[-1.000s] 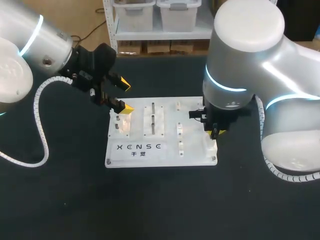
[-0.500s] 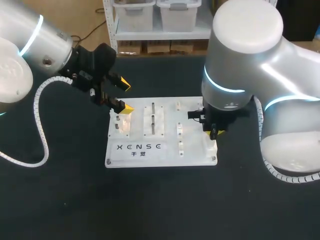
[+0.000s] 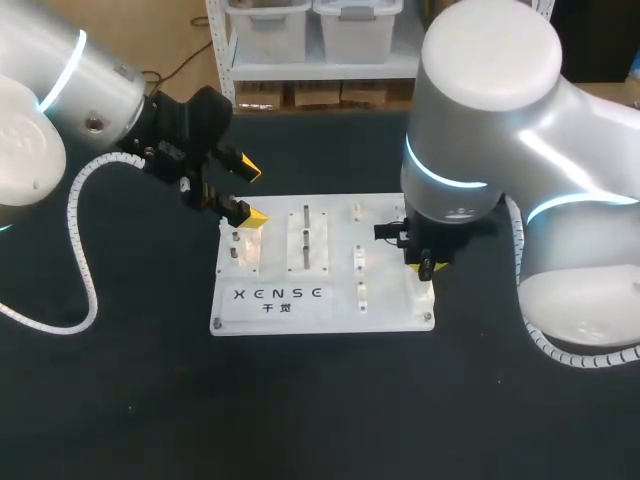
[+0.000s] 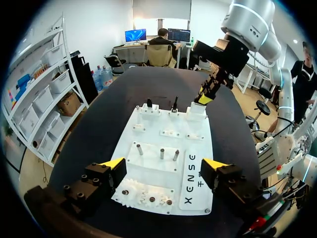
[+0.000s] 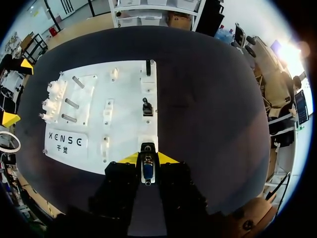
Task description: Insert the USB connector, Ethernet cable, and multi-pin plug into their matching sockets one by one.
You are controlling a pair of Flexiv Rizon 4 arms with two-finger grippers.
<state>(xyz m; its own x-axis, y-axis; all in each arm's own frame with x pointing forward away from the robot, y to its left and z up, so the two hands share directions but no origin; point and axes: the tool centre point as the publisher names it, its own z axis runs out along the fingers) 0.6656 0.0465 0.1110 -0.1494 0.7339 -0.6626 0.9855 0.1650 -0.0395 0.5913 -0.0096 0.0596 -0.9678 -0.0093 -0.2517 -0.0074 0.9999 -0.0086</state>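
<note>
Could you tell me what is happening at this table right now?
Two robot arms are working over a white socket board. The right hand is shut on a small plug with a blue insert, apparently the USB connector, and holds it over the board's near right corner. The left hand hangs open above the board's left end, holding nothing. Whether the plug is seated yet cannot be told.

— Where is the left gripper (image 4: 163, 164)?
— At the white board's (image 4: 195, 148) left end, fingers spread wide apart.
— What's on the board?
— Three metal pegs (image 4: 162, 152) stand upright mid-board, and two black plugs (image 4: 149, 103) stand at its right edge. The right gripper (image 4: 203, 98) hangs over its near right corner, lettered side.
</note>
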